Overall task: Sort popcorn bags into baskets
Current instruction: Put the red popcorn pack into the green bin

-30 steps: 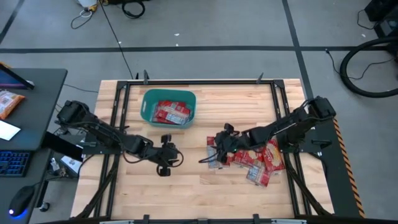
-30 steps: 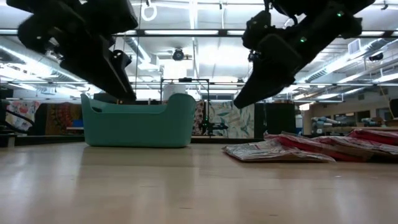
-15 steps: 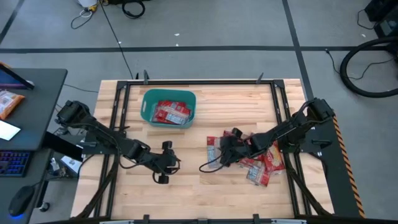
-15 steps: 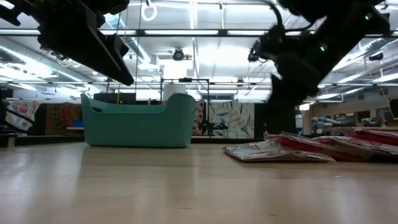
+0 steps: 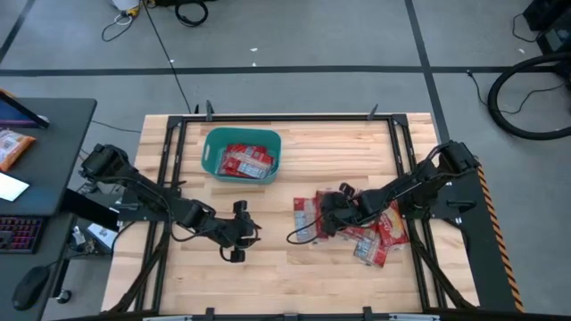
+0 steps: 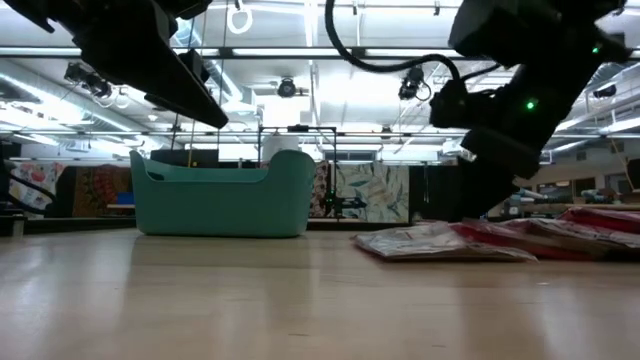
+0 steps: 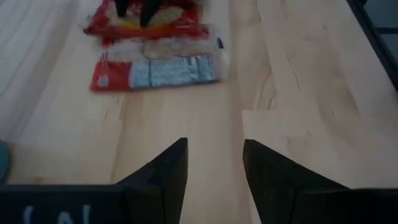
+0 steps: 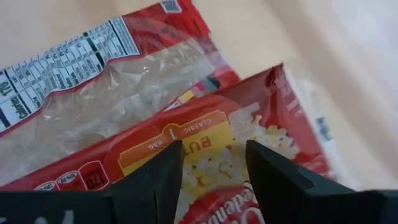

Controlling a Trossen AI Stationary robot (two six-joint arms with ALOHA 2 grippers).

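Where the loose popcorn bags (image 5: 357,223) lie heaped on the right half of the wooden table (image 5: 285,272), the right gripper (image 5: 326,217) is lowered onto the left edge of the pile, its arm reaching in from the table's right side. In the right wrist view its two dark fingers (image 8: 155,180) stand parted over a red packet (image 8: 205,149) printed with a yellow band, and nothing is held between them; a second packet (image 8: 106,68), showing its clear back and nutrition label, lies just beside the first. The teal basket (image 5: 211,153) sits toward the far left of the table, well apart from the heap, and already contains several red bags (image 5: 245,161). The left gripper (image 5: 237,234) hovers over bare wood in front of the basket and left of the pile, fingers (image 7: 161,177) spread and empty. From the low view the basket (image 6: 222,195) stands upright on the left, with the flat packets (image 6: 440,242) on the right.
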